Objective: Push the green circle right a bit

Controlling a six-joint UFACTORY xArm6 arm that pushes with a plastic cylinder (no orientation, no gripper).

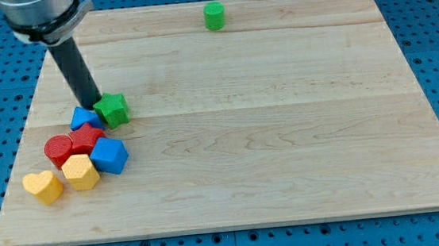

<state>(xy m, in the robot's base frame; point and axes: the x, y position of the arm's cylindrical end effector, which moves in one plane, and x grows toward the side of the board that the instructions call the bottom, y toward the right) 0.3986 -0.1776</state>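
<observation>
- The green circle [214,16] stands alone at the top centre of the wooden board [284,133].
- My tip [93,104] touches the green star [112,110], partly hiding a blue block [83,117]; it grips nothing.
- The arm is cut off at the upper left.

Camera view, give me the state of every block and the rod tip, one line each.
green circle block: alone at the view's top, upright
my tip: beside green star block
blue block: against tip
red blocks: clustered
blue cube: clustered
yellow hexagon block: clustered
yellow heart block: cluster's edge
</observation>
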